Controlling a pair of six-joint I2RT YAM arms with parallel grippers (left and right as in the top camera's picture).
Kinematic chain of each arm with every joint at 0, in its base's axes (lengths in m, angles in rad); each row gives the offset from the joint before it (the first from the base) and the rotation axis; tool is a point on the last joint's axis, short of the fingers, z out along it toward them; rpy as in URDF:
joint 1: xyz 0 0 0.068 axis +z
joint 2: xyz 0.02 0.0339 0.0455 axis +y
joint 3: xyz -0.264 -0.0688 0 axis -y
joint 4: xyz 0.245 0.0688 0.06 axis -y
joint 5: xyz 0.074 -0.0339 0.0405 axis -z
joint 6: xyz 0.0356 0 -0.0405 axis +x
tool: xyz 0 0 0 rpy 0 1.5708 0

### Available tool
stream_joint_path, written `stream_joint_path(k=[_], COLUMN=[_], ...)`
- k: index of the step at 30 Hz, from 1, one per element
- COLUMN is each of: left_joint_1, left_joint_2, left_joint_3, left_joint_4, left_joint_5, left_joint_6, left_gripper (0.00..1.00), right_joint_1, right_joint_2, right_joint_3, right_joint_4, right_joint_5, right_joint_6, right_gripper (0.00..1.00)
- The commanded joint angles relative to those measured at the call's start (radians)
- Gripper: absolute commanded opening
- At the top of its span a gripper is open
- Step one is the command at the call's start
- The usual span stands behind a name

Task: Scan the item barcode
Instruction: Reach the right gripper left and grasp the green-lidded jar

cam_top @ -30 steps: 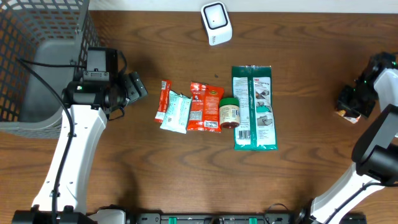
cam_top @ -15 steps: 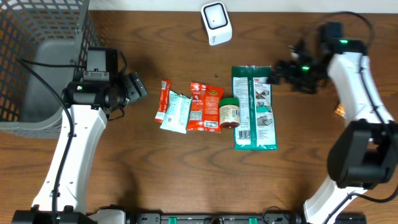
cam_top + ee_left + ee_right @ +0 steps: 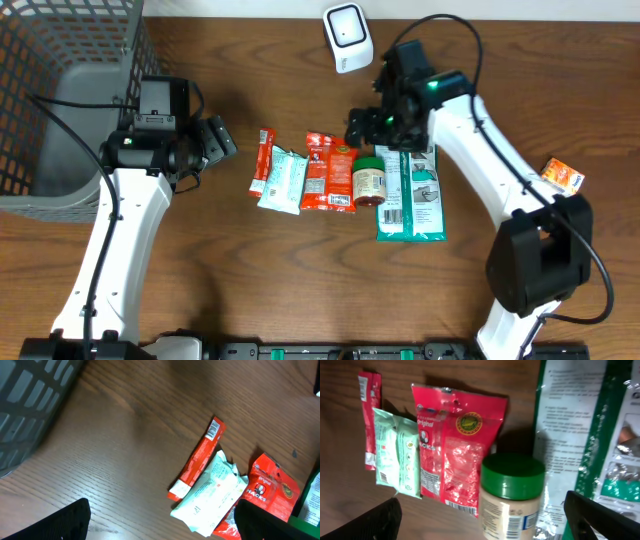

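The right claw (image 3: pixel 368 128) hangs over the middle of the tabletop (image 3: pixel 250 280), right above the jar (image 3: pixel 512 497) with the green lid. Its two fingers (image 3: pixel 375 522) are spread wide apart and it holds nothing. The jar lies on its side with the lid pointing to the far edge. One side of it touches the red bag (image 3: pixel 452 445). The other side sits on the edge of the big green bag (image 3: pixel 585 435).

Next to the red bag lies a pale green packet (image 3: pixel 397 455). After that comes a thin red stick packet (image 3: pixel 368 415), and the two touch. All five things make a row in the middle.

The white scanner (image 3: pixel 347 35) stands near the far edge, a little way behind the row. A small orange packet (image 3: pixel 563 176) lies all alone near the right side, well apart from the other things.

The left claw (image 3: pixel 220 138) is on the left, beside the grey wire basket (image 3: pixel 60 60). Its fingers (image 3: pixel 55 522) are wide apart too, and there is nothing between them. It is off to the side of the thin red stick packet and does not touch it
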Motion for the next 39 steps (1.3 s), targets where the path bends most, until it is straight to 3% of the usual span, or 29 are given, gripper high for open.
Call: stream_joint_path(k=[1,13,19,22,39], left_joint_1=[0.003,0.003,0.003,0.003,0.003], left_joint_2=[0.004,0.004,0.004,0.004,0.004], left_joint_3=[0.011,0.011,0.011,0.011,0.011], left_joint_4=[-0.003,-0.003,-0.003,-0.003,-0.003], left_joint_5=[-0.012,-0.012,-0.012,-0.012,-0.012], left_joint_6=[0.017,0.017,0.017,0.017,0.017], left_gripper=[0.92,0.92,0.92,0.92,0.92], right_joint_1=[0.029,0.04,0.041,0.046,0.068], right_joint_2=[0.008,0.128,0.151,0.151,0.151], right_joint_3=[0.007,0.007,0.005,-0.008,-0.156], right_joint_4=[-0.002,-0.035,-0.04,-0.038,0.153], right_joint_5=[0.105,0.115,0.116,0.121,0.127], right_joint_6=[0.064,0.073,0.074,0.074,0.069], right_gripper=[0.99,0.99,0.87,0.87,0.84])
